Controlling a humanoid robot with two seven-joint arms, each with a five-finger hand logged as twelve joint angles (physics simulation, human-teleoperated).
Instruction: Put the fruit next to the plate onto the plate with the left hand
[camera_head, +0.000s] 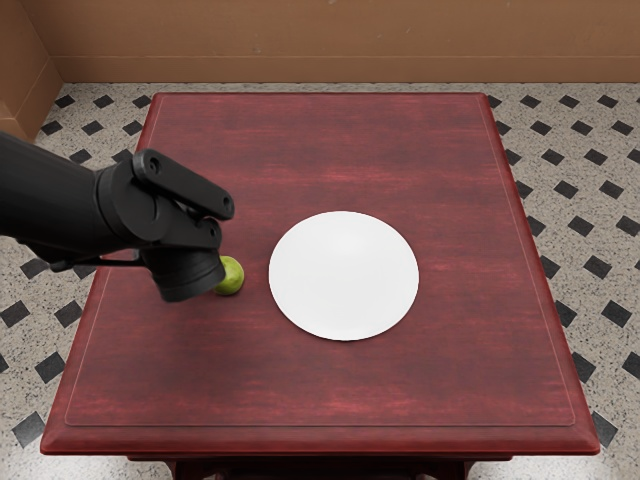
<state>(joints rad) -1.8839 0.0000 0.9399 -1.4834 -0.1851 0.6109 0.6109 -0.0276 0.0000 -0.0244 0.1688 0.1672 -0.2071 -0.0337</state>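
A small green fruit (232, 276) lies on the red wooden table just left of a white plate (343, 275), a short gap apart from its rim. My left hand (192, 250), black, comes in from the picture's left edge and sits over the fruit's left side, hiding only that part of it. One finger (190, 184) sticks out straight down and to the right, above the fruit. The other fingers are curled down toward the fruit; I cannot see whether they close around it. The plate holds nothing.
The table (320, 400) has a raised rim all round. A black-and-white tiled floor surrounds it, with brown walls at the back.
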